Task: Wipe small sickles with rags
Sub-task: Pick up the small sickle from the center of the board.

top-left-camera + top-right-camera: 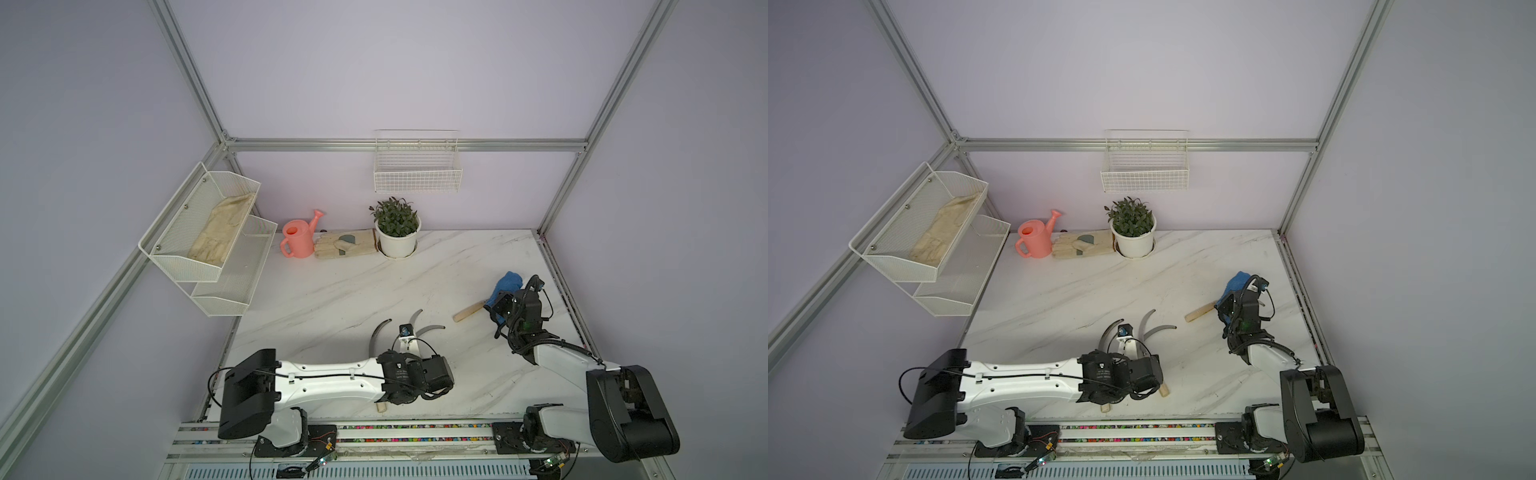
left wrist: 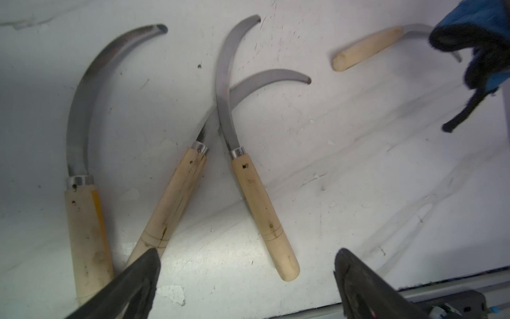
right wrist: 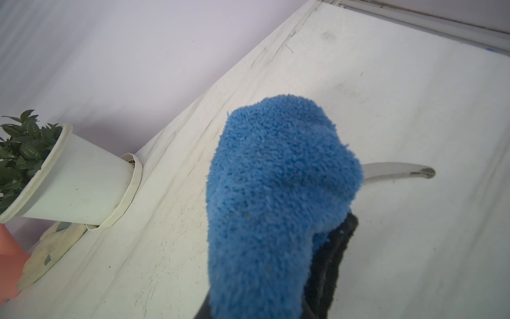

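The blue fluffy microfibre rag (image 3: 276, 193) is clamped in the closed right gripper (image 1: 498, 306) at the far right, over the blade of one small grey-bladed, wooden-handled sickle (image 1: 467, 311). Three like sickles (image 2: 176, 193) are laid near centre beneath the wide-open, empty left gripper (image 2: 248, 255).

blue rag (image 3: 278, 193), pink watering can (image 1: 298, 240)
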Controlling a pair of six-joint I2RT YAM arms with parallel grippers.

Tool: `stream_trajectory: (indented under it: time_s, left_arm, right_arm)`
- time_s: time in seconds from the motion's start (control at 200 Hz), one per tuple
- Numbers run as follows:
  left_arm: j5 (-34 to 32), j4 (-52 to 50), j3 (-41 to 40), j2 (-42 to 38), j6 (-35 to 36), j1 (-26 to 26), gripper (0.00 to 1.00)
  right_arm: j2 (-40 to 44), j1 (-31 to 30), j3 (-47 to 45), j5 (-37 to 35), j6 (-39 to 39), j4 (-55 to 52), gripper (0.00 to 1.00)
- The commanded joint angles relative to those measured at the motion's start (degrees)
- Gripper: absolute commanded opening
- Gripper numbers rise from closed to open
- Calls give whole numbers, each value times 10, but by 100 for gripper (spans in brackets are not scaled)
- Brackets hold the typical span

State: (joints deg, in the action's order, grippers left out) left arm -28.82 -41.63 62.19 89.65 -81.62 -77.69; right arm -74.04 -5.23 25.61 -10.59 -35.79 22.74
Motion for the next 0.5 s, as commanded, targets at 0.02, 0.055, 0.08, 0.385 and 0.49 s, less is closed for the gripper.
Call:
stream_trajectory:
  time_s: [0.02,0.055,0.08,0.385,0.49]
  left_arm:
    - [1,1,40,43,-74,-21,97]
    - [8,1,46,56,-80,-23,96]
    - [13,2,51,67,-82,-23,96]
    - [57,24,103,154,-69,-23,91]
    - [75,23,107,170,-78,-24,87]
  right_arm:
    - [2,2,4,3,4,18,0]
    - [-1,2,7,3,4,16,0]
    - [-4,2,9,3,4,14,0]
    - [-8,1,12,6,2,14,0]
    - [-17,2,19,7,3,8,0]
